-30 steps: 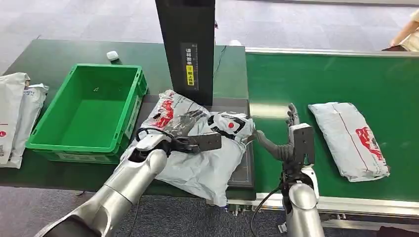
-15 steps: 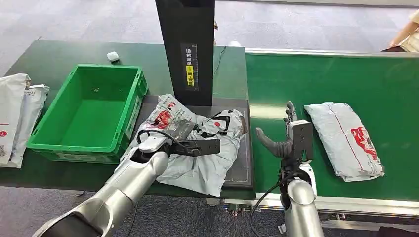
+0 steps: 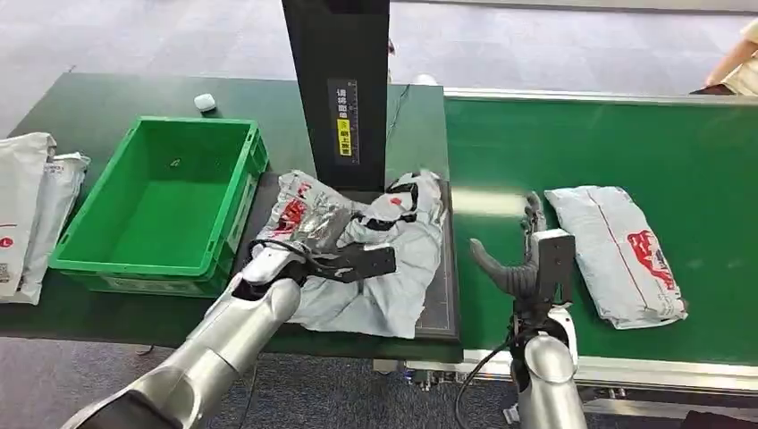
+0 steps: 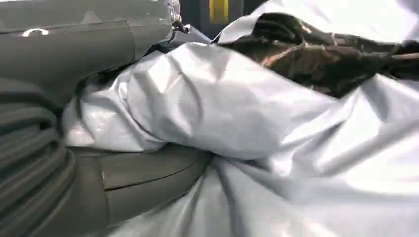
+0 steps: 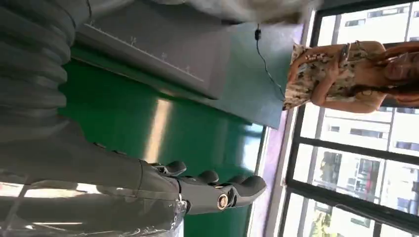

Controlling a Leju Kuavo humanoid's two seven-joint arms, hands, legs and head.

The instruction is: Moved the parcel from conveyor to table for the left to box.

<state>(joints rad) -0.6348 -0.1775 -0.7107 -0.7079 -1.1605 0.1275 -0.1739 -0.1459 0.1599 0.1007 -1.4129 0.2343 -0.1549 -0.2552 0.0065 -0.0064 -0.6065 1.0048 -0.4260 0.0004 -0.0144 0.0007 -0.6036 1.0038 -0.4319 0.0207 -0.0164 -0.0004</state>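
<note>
A crumpled grey parcel (image 3: 380, 268) with red and black print lies on the dark weighing plate (image 3: 442, 308) in front of the black scanner post. My left hand (image 3: 319, 234) lies on its left half and grips a fold of the plastic. In the left wrist view the parcel (image 4: 247, 108) bulges over the thumb of my left hand (image 4: 128, 180). My right hand (image 3: 518, 264) hovers over the green conveyor (image 3: 501, 143) just right of the plate, fingers spread and empty. In the right wrist view, the right hand (image 5: 197, 190) has its fingers stretched out.
A green crate (image 3: 228, 210) stands empty left of the plate. A second grey parcel (image 3: 617, 250) lies on the belt right of my right hand. White parcels (image 3: 27, 206) rest at the table's left edge. A person (image 3: 737, 58) stands at the far right.
My left hand has shifted the parcel a little on the plate. My right hand has come off it and stays spread over the belt. The belt parcel crept left.
</note>
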